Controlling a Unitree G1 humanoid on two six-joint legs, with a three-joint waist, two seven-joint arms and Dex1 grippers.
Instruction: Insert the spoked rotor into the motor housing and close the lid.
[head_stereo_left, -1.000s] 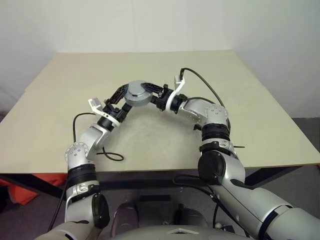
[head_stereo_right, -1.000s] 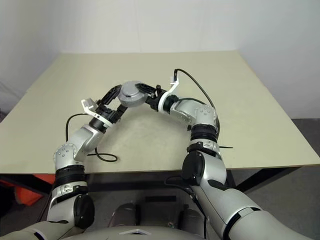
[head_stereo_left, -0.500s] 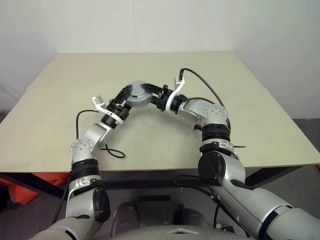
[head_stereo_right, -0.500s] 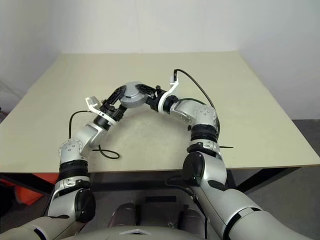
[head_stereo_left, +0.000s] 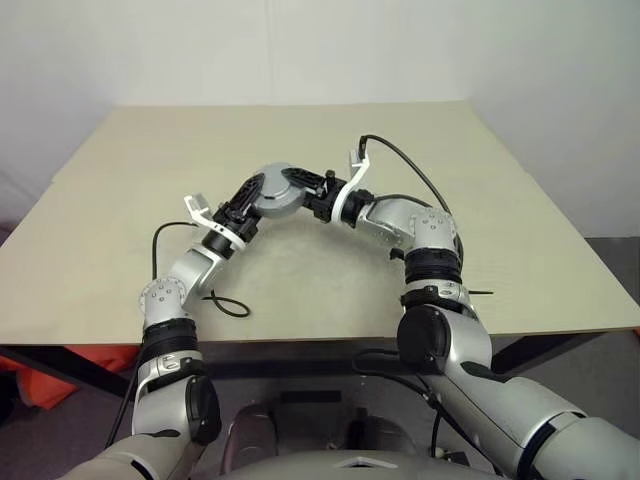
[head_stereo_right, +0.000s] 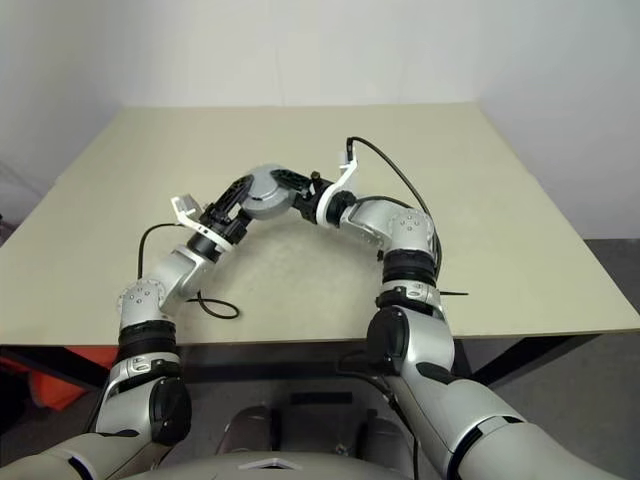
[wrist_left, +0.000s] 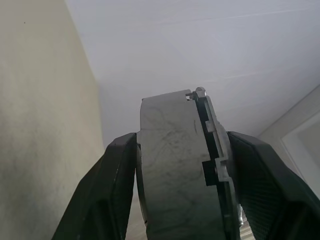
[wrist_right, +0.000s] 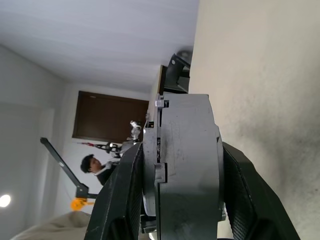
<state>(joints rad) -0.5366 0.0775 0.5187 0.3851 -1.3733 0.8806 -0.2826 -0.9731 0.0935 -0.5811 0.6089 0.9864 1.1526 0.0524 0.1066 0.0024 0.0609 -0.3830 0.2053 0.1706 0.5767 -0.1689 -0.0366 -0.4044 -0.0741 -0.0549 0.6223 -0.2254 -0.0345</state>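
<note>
Both grippers up, one motor housing (head_stereo_left: 272, 191) between them!
Left fingers (wrist_left: 117, 175) and right fingers (wrist_right: 127, 185) pinch it, lid (wrist_left: 212, 140) on, above the bench (head_stereo_left: 120, 200).

A pale beige rectangular bench (head_stereo_left: 120, 220) stands against a plain white wall (head_stereo_left: 300, 50). Grey floor (head_stereo_left: 610, 400) lies beside it. A dark brown door (wrist_right: 107, 117) shows in the right wrist view.
</note>
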